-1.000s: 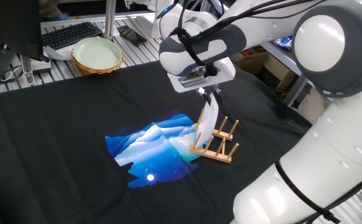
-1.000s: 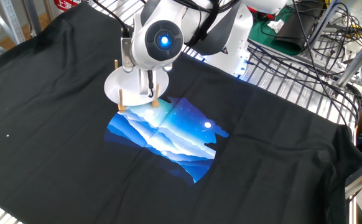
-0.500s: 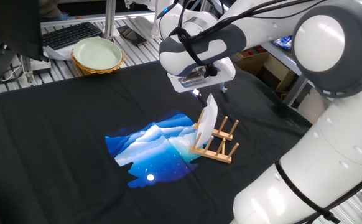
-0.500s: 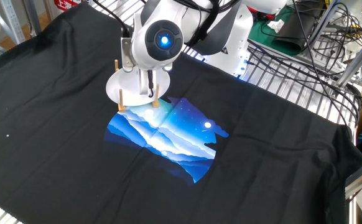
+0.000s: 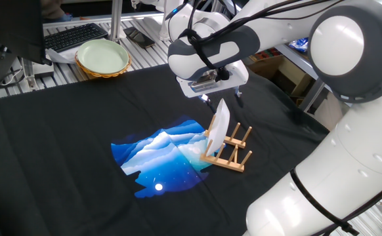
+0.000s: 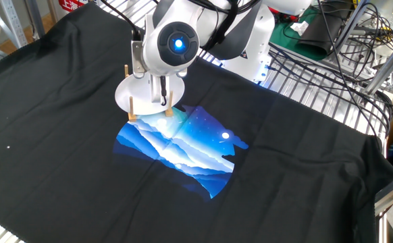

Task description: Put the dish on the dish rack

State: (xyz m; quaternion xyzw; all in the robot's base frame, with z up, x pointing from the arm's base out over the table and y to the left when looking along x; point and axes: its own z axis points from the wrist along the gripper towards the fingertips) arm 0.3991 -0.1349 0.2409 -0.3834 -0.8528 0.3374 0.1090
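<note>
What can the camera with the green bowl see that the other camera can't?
Only that view shows the green bowl, a keyboard behind it, and the dish rack's far pegs standing empty. Only the other view shows the wire shelving with cables and the dish's round face. Both show the dish standing in the rack, the open claw just above, and the blue picture.

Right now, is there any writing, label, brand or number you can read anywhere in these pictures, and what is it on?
None can be read.
Red sign at the top edge of the other fixed view: white marks, cut off and too blurred to read.
Keyboard: keys too small to read.
Dish, dish rack, hand: no text visible.
</note>
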